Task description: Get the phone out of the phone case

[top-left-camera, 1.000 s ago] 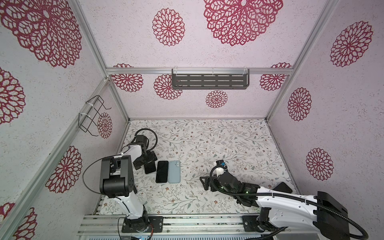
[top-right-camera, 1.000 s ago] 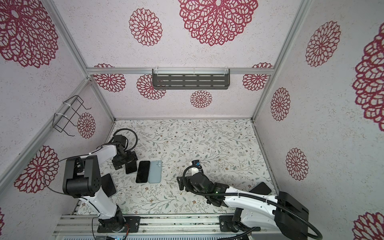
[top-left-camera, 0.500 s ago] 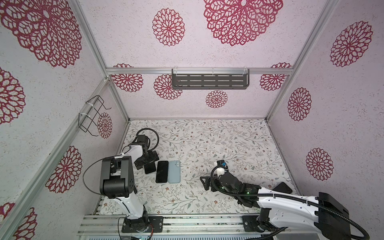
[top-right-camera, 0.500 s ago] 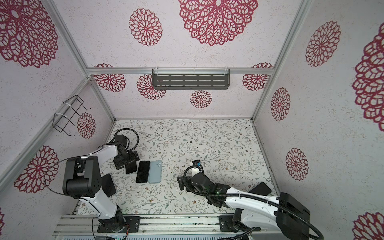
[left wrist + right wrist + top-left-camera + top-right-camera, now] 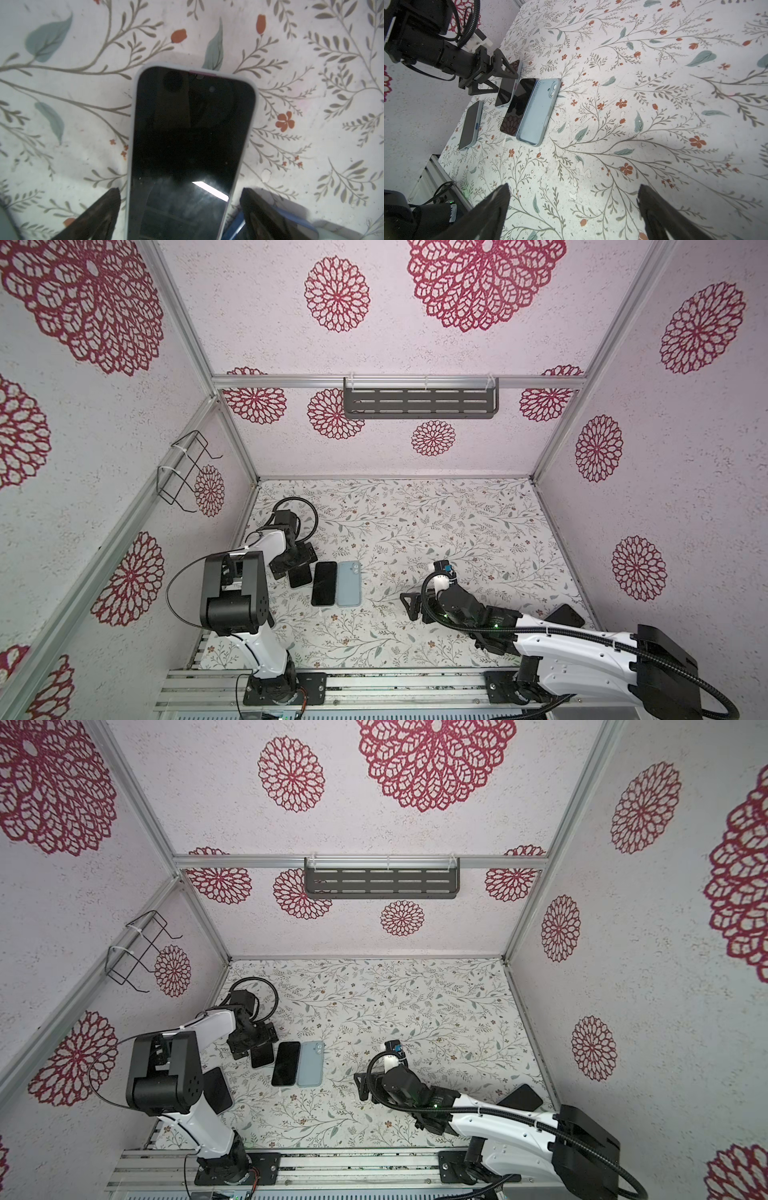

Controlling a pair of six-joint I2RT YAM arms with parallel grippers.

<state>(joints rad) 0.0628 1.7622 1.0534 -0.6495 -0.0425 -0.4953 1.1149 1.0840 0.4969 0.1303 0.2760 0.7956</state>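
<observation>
A phone (image 5: 191,133) with a dark screen lies face up in a pale phone case (image 5: 252,116) on the flowered table, at the left in both top views (image 5: 300,577) (image 5: 262,1057). My left gripper (image 5: 180,199) is open and straddles one end of it, a finger on each side with a narrow gap to the case edge. It also shows in a top view (image 5: 297,568) and the right wrist view (image 5: 504,83). My right gripper (image 5: 573,207) is open and holds nothing, low over bare table right of centre (image 5: 409,605).
Right beside the cased phone lie a bare black phone (image 5: 324,583) and an empty light blue case (image 5: 348,583). Another cased phone (image 5: 470,124) lies by the left arm's base and a dark phone (image 5: 565,615) at the far right. A grey shelf (image 5: 419,403) hangs on the back wall.
The left wrist has shifted very slightly at the cased phone. The phones, the empty case and the right arm have not moved.
</observation>
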